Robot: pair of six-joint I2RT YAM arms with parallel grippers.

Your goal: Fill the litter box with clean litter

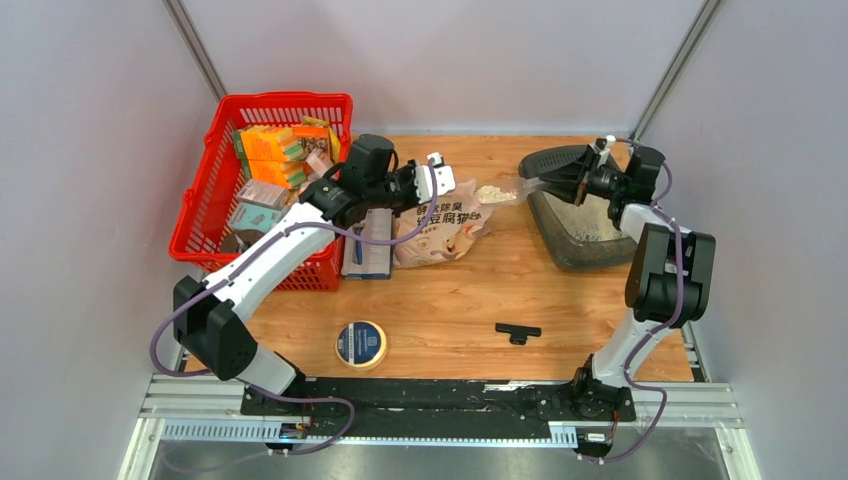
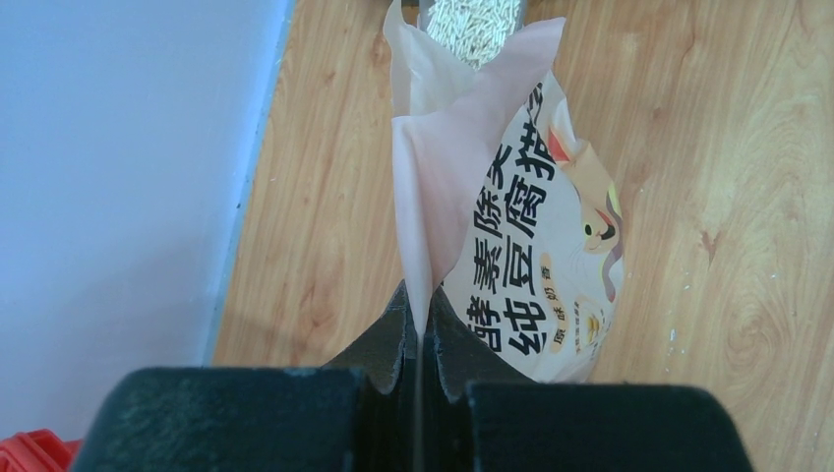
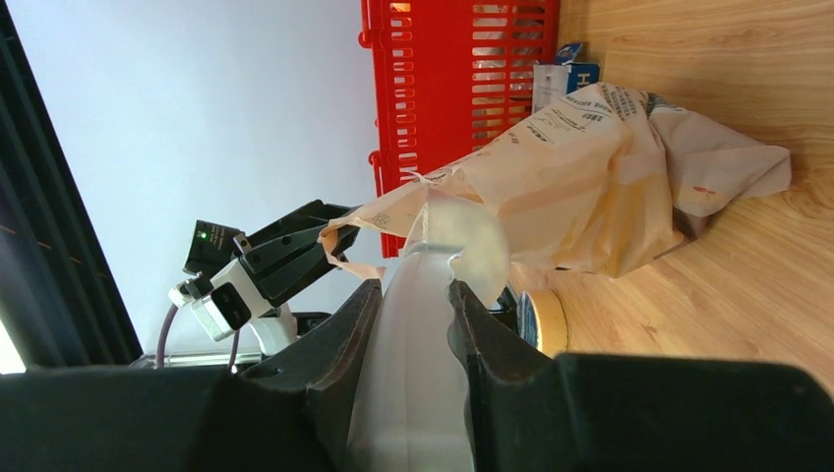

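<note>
The dark grey litter box sits at the back right, with some clean litter lying in it. A small heap of the same granules lies in a scoop between the box and the pale pink bag. My left gripper is shut on the bag's thin top edge. Granules show in the scoop beside the bag's open mouth. My right gripper hovers over the box's left end, shut on the translucent white plastic scoop that points toward the bag.
A red mesh basket full of boxes stands at the back left. A blue-and-white box leans beside it. A yellow tape roll and a small black T-shaped part lie nearer the front. Walls close in on both sides.
</note>
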